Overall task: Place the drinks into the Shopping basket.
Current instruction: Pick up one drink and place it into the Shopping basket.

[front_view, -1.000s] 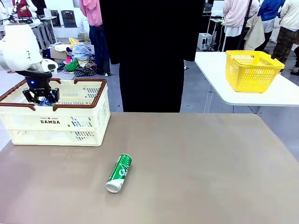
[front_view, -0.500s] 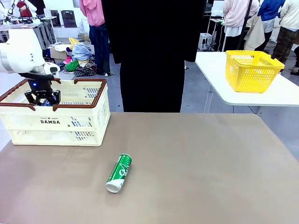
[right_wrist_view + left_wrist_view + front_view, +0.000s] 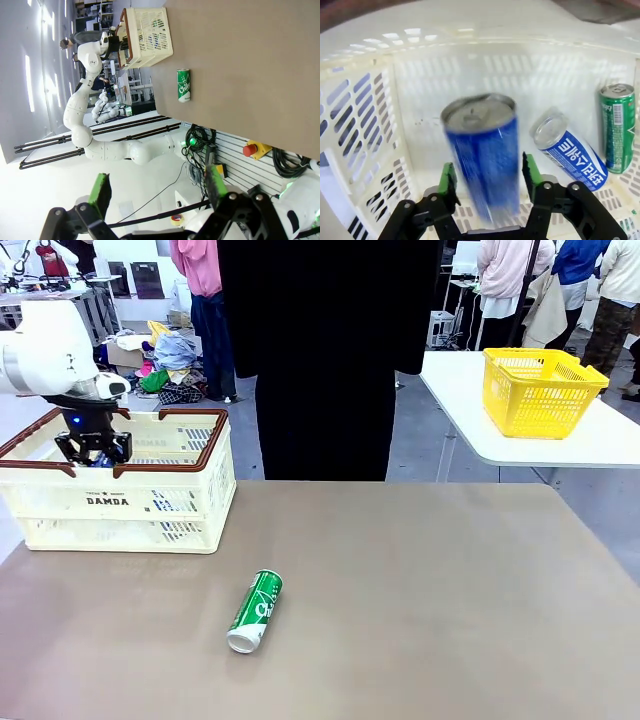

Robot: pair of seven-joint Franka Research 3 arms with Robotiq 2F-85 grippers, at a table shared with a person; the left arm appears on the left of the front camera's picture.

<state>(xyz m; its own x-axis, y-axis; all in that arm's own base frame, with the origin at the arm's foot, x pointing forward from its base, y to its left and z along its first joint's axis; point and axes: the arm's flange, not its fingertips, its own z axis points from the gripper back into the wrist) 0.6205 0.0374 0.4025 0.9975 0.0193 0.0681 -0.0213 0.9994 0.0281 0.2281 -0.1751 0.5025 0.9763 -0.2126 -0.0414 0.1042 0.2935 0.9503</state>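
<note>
Left gripper (image 3: 488, 177): jaws set wide apart, hanging inside the Shopping basket (image 3: 60, 510), above its near-left part in the front view.
Between its pads: a blue can (image 3: 482, 145), silver top towards the wrist camera, body blurred; a slit shows between its lower body and one green pad, so no firm clamp is visible.
Basket floor beyond: a second blue can (image 3: 570, 152) with white print lies tilted just beside the first; an other green can (image 3: 617, 127) sits next to it, by the perforated wall. Whether that one stands or lies, I cannot tell.
Shopping basket: cream, perforated, brown rim and handles, "DAMDA" on the near side; it stands at the table's far-left corner.
Right gripper (image 3: 159, 187): fingers spread wide, nothing between them, held well away from the table, which it sees sideways.
Green can (image 3: 256, 610): lying on its side on the table (image 3: 420, 590), left of the middle, silver end towards the robot, well apart from the basket.
Person (image 3: 320, 340): in black, standing at the far edge, middle.
Farther off: a yellow basket (image 3: 540, 390) on a white side table (image 3: 560, 445) at the right.
</note>
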